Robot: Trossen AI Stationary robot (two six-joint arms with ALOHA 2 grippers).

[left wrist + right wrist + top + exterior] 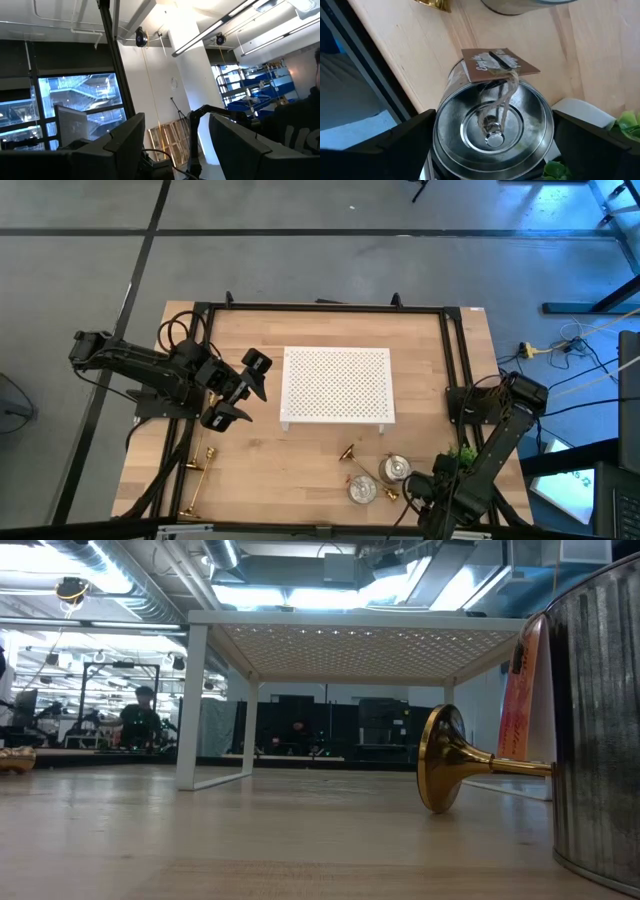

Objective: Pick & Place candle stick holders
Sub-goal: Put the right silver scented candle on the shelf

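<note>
My right gripper (pixel 422 490) hangs open, pointing down, at the near right of the table. Its two fingers stand on either side of a squat silver candle stick holder (pixel 492 130) with a brown tag (pixel 497 62) tied to its middle; I cannot tell whether they touch it. The holder stands upright on the wood. Two more silver holders (pixel 397 470) (pixel 362 490) stand just left of it. A gold candlestick (pixel 350 455) lies on its side beside them, and two more (pixel 198 475) lie at the near left. My left gripper (pixel 245 388) waits open, raised over the table's left side.
A white perforated stand (pixel 337 385) occupies the table's middle. A small green plant (pixel 462 452) sits close beside my right gripper. The table's near edge and its black frame (pixel 375 85) run close by the tagged holder. Bare wood lies between the stand and the gold candlesticks.
</note>
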